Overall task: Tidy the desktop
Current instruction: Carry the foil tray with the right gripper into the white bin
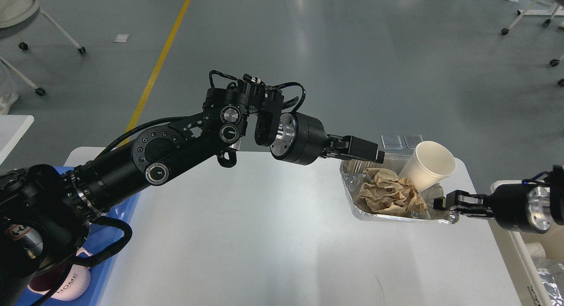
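Observation:
The white desktop (246,240) fills the lower half of the view. A silver foil tray (398,216) is at its far right end. It holds a crumpled brown paper (387,193) and a tilted white paper cup (429,165). My right gripper (440,204) comes in from the right and is shut on the tray's front right corner. My left gripper (376,154) reaches over the table and its tip is at the tray's back left rim. Its dark fingers cannot be told apart.
A blue plastic tray (121,235) lies at the left edge under my left arm, with a pink object marked HOME (66,284) on it. A white bin (522,257) stands off the table's right edge. A smaller white table (13,125) is at the far left.

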